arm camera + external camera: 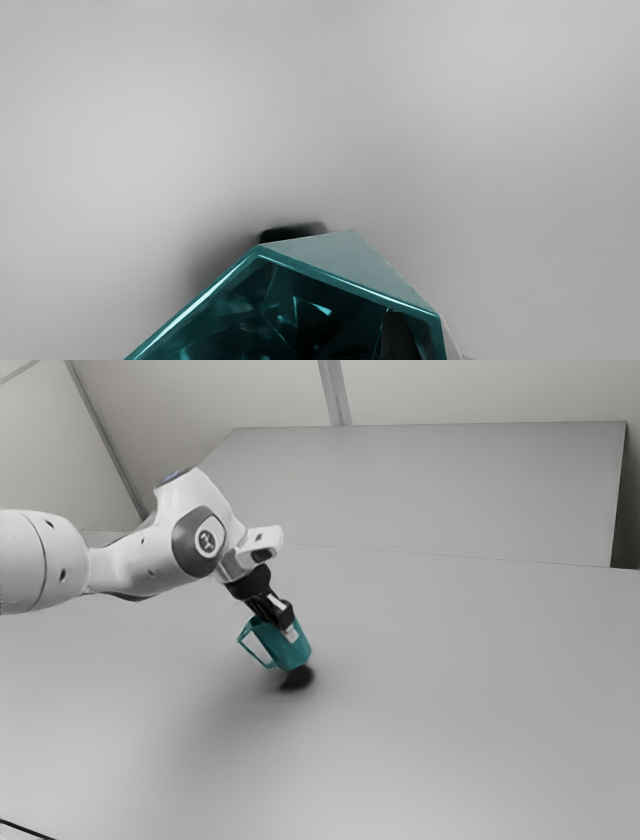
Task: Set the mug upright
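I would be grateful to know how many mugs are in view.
1: the teal mug, tilted over the grey table, its wall held between the fingers of the gripper.

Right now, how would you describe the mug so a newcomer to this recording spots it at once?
Find the white arm reaching from the exterior view's left over the grey table. Follow it down to the black jaws, closed on a tilted mug's wall. Teal, flat-sided, with an angular handle, it stands out from jaws and table.
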